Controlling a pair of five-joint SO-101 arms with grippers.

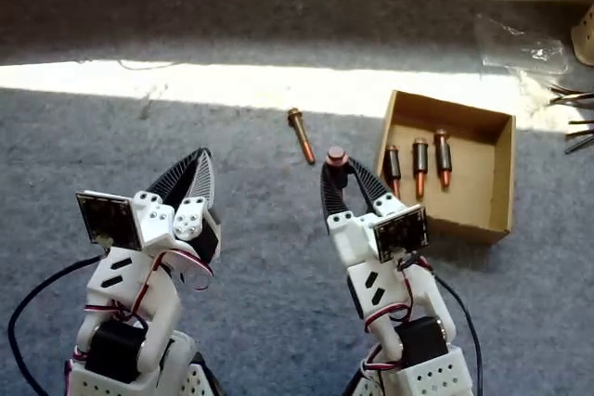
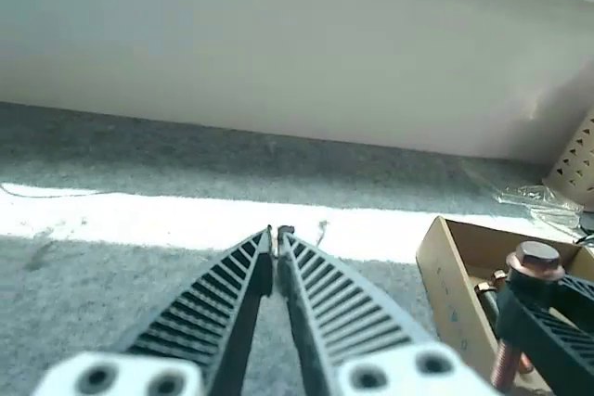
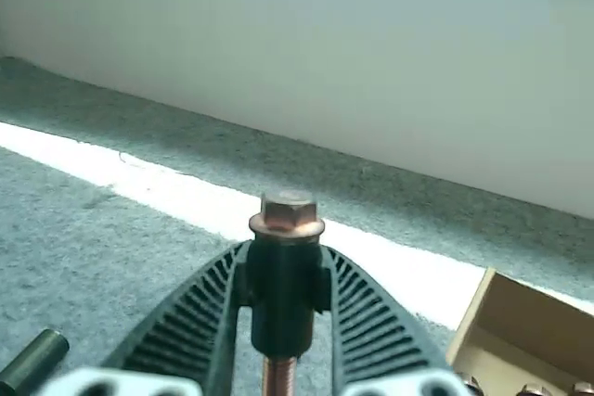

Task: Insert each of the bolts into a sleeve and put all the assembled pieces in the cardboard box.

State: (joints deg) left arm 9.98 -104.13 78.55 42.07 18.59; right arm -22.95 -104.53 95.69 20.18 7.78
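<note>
Bolt (image 3: 286,215), copper-headed and dark-sleeved, is clamped upright in the right pincer (image 3: 283,261), just beside the cardboard box (image 1: 473,220); open table (image 1: 269,257) is seen between the arms. Left pincer (image 2: 277,238) is closed on nothing.

The grey carpeted table (image 1: 241,322) carries a bare bolt (image 1: 300,134) just beyond the right gripper (image 1: 342,172), the cardboard box (image 1: 475,164) touching its right side, and a plastic bag (image 1: 524,44) well past both.

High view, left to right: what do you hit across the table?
left gripper → loose bolt → right gripper holding a sleeved bolt → cardboard box with three assembled pieces inside
</note>
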